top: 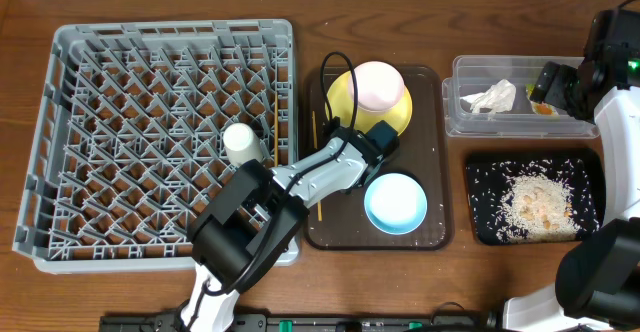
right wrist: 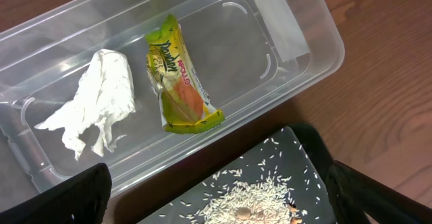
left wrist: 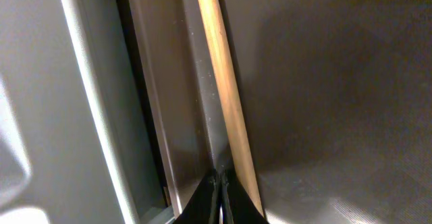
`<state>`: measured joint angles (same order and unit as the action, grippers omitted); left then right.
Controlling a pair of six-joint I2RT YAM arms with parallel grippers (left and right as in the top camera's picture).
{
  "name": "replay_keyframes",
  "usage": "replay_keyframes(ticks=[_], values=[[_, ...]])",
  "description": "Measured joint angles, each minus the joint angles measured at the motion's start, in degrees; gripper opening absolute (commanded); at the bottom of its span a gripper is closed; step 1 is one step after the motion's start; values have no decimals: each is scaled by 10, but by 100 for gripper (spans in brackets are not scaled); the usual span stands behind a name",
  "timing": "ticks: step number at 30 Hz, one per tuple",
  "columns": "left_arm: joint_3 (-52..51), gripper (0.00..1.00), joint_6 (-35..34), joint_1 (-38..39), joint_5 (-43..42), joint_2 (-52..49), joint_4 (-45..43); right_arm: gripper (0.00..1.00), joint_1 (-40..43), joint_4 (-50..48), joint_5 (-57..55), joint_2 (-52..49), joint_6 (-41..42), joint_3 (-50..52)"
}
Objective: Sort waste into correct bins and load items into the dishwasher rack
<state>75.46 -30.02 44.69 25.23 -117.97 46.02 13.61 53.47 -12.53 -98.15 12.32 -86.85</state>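
Yellow-green "APOLLO" wrapper (right wrist: 181,82) is lying in the clear tub (right wrist: 290,62), just ahead of the wide-spread right gripper (right wrist: 216,198).

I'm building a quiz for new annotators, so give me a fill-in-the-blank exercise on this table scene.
The rice scraps lie on the ___ tray.
The pink bowl sits on the ___ plate.
The ___ cup stands in the grey rack.
Over the clear tub, the right tool has its jaws ___.
Missing words: black; yellow; white; open.
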Motion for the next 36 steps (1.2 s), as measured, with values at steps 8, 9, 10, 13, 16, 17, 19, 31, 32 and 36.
replay_keyframes(ticks=[8, 9, 10, 13, 16, 17, 19, 31, 32, 36], values=[[23, 12, 0, -12, -9, 49, -5, 99, 0, 0, 0, 0, 0, 0], [26, 13, 0, -16, -9, 64, -6, 99, 0, 0, 0, 0, 0, 0], [30, 13, 0, -20, -9, 79, -5, 99, 0, 0, 0, 0, 0, 0], [37, 14, 0, -37, -9, 124, -6, 99, 0, 0, 0, 0, 0, 0], [39, 17, -2, -64, -26, 158, -6, 99, 0, 0, 0, 0, 0, 0], [41, 17, -2, -74, -37, 164, -6, 99, 0, 0, 0, 0, 0, 0], [42, 15, -2, -90, -61, 167, -6, 99, 0, 0, 0, 0, 0, 0], [32, 6, -15, -61, -63, 130, 2, 99, 0, 0, 0, 0, 0, 0], [30, 6, -15, -56, -57, 124, 3, 99, 0, 0, 0, 0, 0, 0], [28, 6, -15, -43, -38, 94, 5, 99, 0, 0, 0, 0, 0, 0]])
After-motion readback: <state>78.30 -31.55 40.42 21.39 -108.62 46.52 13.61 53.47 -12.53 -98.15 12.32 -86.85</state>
